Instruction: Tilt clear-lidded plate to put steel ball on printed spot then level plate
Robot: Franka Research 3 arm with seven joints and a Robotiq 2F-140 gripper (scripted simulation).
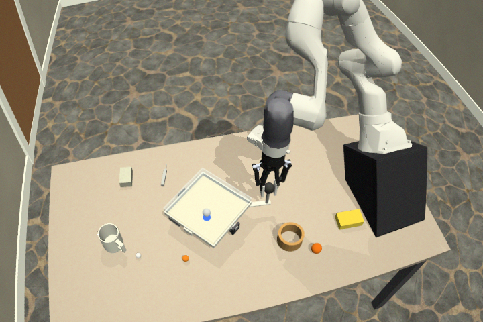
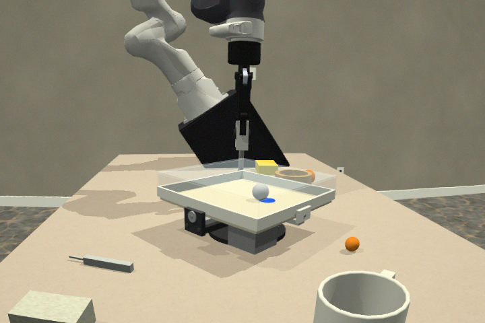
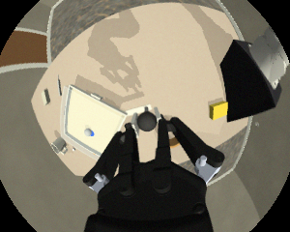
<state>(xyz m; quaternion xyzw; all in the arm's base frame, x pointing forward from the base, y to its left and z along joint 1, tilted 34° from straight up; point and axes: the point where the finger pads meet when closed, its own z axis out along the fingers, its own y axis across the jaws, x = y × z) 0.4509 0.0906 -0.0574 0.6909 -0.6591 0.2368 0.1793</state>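
The square clear-lidded plate [image 1: 207,207] [image 2: 243,234] sits on a dark pivot base in the middle of the table. The steel ball [image 1: 206,211] rests just beside the blue printed spot [image 1: 206,217], touching its edge; both also show in the exterior view, the ball [image 2: 260,191] and the spot [image 2: 267,200]. A thin lever with a black knob [image 1: 268,187] stands upright at the plate's right corner. My gripper [image 1: 269,186] is shut on that knob, which also shows in the wrist view [image 3: 145,120]. The plate looks close to level.
A grey mug [image 1: 109,237], a small white ball [image 1: 137,255] and a small orange ball [image 1: 185,257] lie in front of the plate. A wooden ring [image 1: 290,236], a larger orange ball [image 1: 316,247] and a yellow block [image 1: 349,219] lie to the right. A pale block [image 1: 125,176] and a grey stick [image 1: 163,176] lie behind.
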